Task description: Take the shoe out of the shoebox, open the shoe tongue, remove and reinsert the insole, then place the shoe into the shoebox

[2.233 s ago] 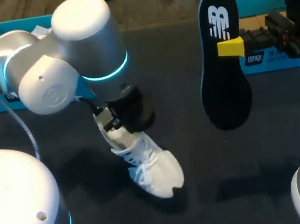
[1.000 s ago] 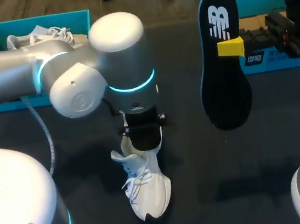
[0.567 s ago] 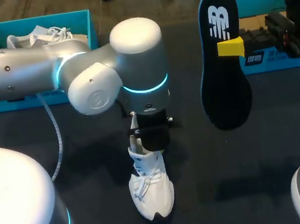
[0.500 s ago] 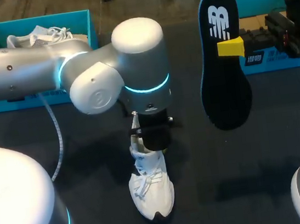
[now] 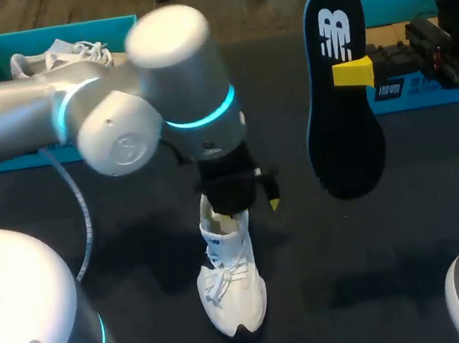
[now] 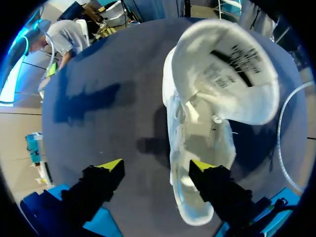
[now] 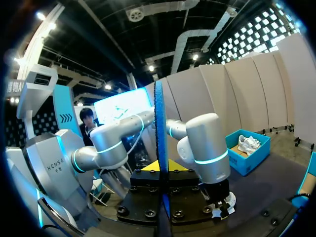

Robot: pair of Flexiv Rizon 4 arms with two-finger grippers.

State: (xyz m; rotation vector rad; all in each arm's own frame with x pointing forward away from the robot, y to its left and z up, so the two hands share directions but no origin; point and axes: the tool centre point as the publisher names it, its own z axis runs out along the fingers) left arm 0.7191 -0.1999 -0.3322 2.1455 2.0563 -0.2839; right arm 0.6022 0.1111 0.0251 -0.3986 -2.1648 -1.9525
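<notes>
Sneaker of white mesh (image 5: 230,283) lay under the wide-open, empty left gripper (image 6: 156,166); right gripper (image 7: 160,166) pinched the black foam insole (image 5: 343,127) at its two o'clock.

Dark matte table (image 5: 411,266) stretching from near edge to far, evenly lit from above, soft shadows lying across its black surface

The shoe (image 5: 230,283) is white knit cloth, the insole (image 5: 344,139) matt dark foam, the table (image 5: 395,268) matt and smooth.
</notes>
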